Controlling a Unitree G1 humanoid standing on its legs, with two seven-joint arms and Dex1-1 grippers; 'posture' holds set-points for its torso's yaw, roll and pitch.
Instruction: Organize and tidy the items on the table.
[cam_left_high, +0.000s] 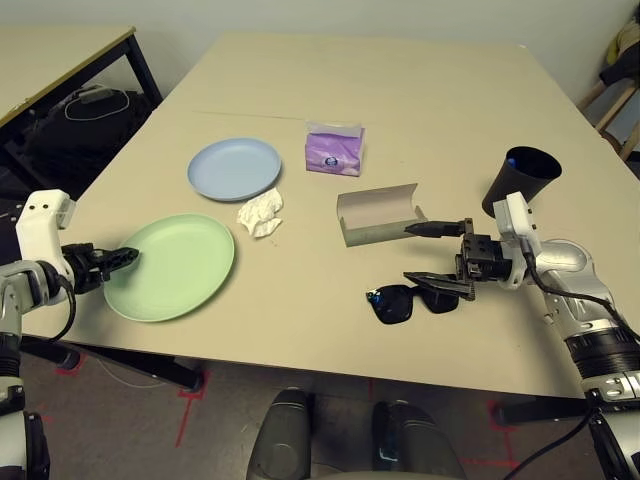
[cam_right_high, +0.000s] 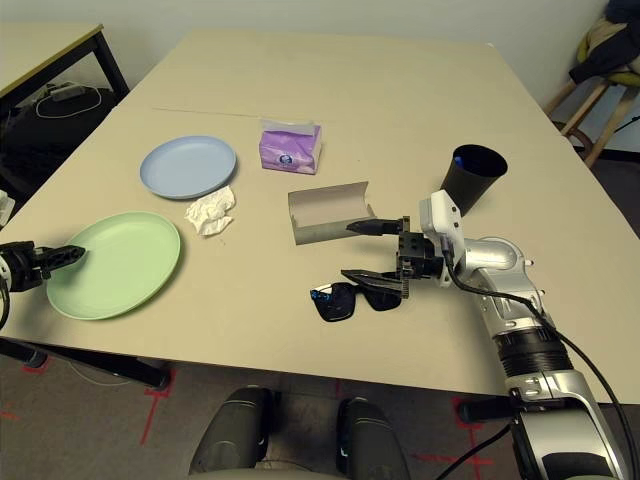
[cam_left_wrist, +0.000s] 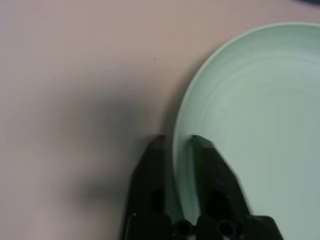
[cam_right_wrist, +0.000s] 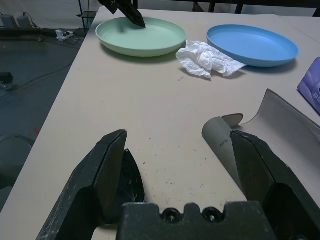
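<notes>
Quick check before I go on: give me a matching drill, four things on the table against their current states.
Things:
1. round pale green plate
2. round light blue plate
3. grey-olive glasses case
4. black sunglasses

States:
A. lying open
B. rim between the left pincer's closing fingers
C. beside the crumpled white tissue, ungripped
D. just below the open right pincer

Pairs: 1-B, 2-C, 3-A, 4-D

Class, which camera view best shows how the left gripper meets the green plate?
The left wrist view: the left gripper has one finger on each side of the green plate rim. The eye views show this from afar; the right wrist view shows it distantly.
</notes>
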